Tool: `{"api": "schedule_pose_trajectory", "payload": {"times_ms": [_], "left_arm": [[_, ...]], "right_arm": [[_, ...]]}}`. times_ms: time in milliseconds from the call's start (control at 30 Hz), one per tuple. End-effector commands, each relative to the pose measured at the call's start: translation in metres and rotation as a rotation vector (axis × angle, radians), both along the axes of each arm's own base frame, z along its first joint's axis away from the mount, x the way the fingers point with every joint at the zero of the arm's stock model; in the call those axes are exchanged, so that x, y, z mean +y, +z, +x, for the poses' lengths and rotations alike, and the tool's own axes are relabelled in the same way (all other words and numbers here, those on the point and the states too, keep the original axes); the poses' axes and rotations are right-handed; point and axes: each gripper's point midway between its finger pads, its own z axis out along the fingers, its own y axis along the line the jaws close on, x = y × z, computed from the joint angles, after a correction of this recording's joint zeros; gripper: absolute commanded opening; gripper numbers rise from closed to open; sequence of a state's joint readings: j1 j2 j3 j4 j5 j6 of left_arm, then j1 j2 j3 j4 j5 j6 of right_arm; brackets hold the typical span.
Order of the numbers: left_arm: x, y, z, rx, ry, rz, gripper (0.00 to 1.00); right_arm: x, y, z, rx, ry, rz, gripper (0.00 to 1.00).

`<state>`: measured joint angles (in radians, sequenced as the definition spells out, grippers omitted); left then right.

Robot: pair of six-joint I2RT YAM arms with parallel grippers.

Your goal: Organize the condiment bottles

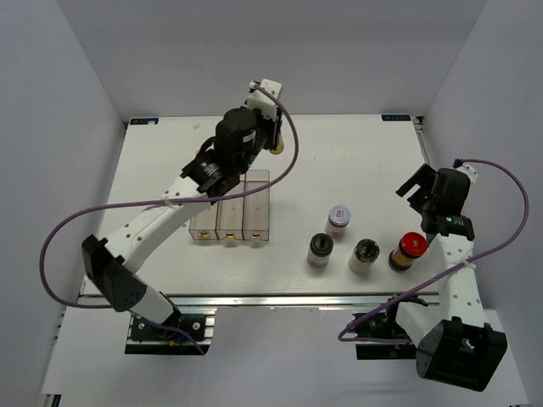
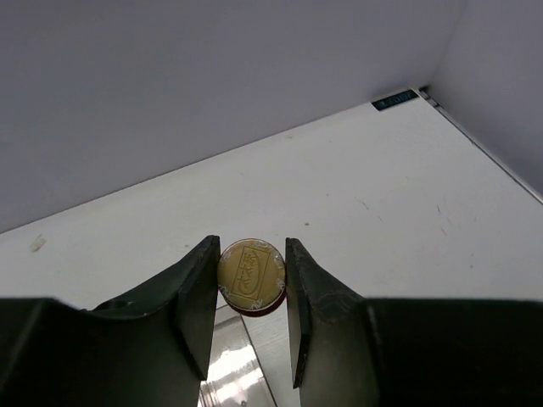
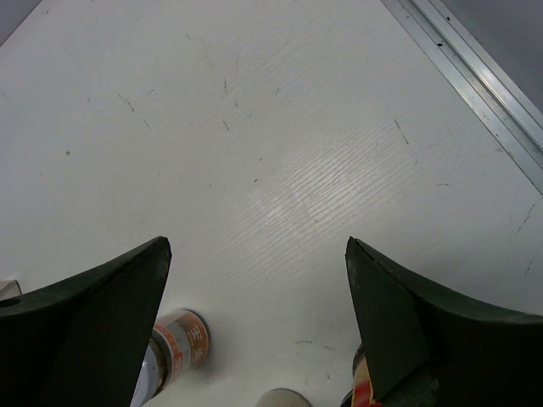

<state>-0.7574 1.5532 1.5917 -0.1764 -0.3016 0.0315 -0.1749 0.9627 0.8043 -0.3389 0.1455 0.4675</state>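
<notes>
Bottle with yellow cap (image 2: 251, 276) tight between left gripper (image 2: 251, 253) fingers

No words can be read: the yellow cap (image 2: 251, 275) at the lower middle has a blurry raised stamp, and the dark sticker (image 2: 394, 100) at the upper right and the orange label (image 3: 191, 339) at the bottom show marks too small.

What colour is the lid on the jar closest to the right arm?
Red. The lid shows best in the top view.
</notes>
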Motion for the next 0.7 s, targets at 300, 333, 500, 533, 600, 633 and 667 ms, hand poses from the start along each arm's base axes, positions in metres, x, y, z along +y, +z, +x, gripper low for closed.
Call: {"api": "schedule_pose_trajectory", "payload": {"times_ms": [300,333,500,533,600,633,667], "left_arm": [[0.162,-0.067,-0.040,0.279,0.625,-0.104,0.00],[0.168,-0.069,-0.041,0.277,0.643,-0.104,0.00],[0.193,-0.076,-0.045,0.263,0.704,-0.124,0.00],[0.197,-0.078,-0.044,0.268,0.715,-0.131,0.00],[0.208,-0.088,-0.039,0.272,0.744,-0.132,0.00],[0.210,-0.091,-0.037,0.264,0.745,-0.131,0.00],[0.214,-0.093,-0.032,0.245,0.760,-0.149,0.00]], "right_arm": [[0.010,0.008,0.006,-0.054,0.050,0.030,0.89],[0.011,0.009,0.007,-0.061,0.055,0.033,0.89],[0.012,0.004,0.008,-0.051,0.061,0.044,0.88],[0.012,0.003,0.008,-0.046,0.060,0.046,0.88],[0.013,0.001,0.009,-0.043,0.061,0.047,0.88],[0.013,0.000,0.009,-0.042,0.062,0.050,0.88],[0.014,0.000,0.009,-0.041,0.064,0.052,0.88]]}}
